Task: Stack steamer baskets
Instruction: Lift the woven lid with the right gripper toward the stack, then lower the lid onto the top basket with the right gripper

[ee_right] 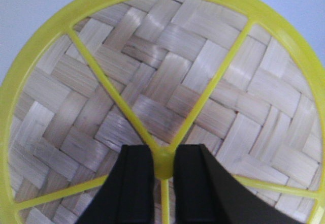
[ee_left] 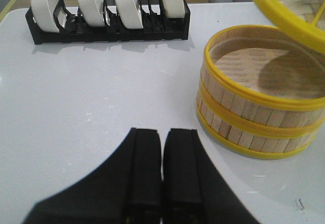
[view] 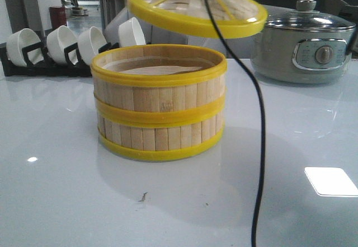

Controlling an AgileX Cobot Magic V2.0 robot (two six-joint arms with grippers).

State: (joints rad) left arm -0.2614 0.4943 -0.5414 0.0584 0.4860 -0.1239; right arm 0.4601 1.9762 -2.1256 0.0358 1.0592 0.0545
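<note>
Cable [view: 258, 124] across baskets [view: 159, 102] (pot [view: 305, 45] behind)

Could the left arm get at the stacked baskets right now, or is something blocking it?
Probably yes. Bare table lies between the left gripper, shut and empty, and the stacked baskets. From above, though, the lid held by the right gripper hangs over them.

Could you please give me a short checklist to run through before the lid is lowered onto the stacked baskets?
1. Right gripper shut on the lid at its hub: ok.
2. Two steamer baskets stacked, rims aligned: ok.
3. Top basket open, nothing inside: ok.
4. Lid centred over the stack: not ok, it sits off towards the electric pot.
5. Lid level: not ok, tilted.
6. Left gripper clear of the stack: ok.
</note>
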